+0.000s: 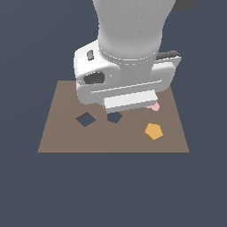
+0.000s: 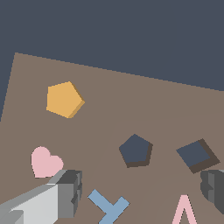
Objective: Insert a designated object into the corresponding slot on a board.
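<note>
Gripper [image 2: 142,192] spread wide, empty, above the board [image 1: 66,137]. Orange pentagon block [image 1: 153,131] flat on the board, apart from the fingers [image 2: 68,192], bare board around it. Pentagon slot [image 2: 136,150] uncovered beside diamond cutout [image 2: 197,155]. Pink heart [image 2: 44,162], blue T [image 2: 108,205] near the fingers.

pentagon block [image 1: 153,131] on board [image 1: 66,137], beside slot [image 1: 114,117]

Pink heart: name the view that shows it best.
The wrist view: the pink heart lies whole on the board, beside a gripper finger. In the exterior view the arm hides all but a small pink edge.
</note>
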You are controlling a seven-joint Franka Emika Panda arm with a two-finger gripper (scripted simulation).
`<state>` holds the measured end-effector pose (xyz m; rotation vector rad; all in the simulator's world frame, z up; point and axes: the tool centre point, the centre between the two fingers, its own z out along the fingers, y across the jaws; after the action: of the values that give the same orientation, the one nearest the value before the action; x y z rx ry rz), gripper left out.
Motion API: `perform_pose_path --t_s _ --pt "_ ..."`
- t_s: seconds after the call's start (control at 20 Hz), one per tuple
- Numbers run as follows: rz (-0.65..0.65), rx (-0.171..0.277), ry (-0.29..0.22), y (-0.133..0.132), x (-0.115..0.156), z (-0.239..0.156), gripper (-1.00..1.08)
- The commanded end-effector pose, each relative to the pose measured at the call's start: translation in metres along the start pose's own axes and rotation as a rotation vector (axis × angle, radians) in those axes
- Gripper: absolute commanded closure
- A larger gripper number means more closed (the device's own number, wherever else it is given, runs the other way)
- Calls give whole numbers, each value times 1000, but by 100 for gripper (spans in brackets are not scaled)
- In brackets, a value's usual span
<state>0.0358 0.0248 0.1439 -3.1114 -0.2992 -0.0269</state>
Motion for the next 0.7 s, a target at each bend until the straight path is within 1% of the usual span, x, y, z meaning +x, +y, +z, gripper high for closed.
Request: perform_pose_path --t_s 0.0,0.35,0.65 --pt "-73 0 -3 -10 11 13 -92" --pt "-323 -3 -12 -51 44 55 -92" --pt "-482 -6 -18 -80 59 81 -92"
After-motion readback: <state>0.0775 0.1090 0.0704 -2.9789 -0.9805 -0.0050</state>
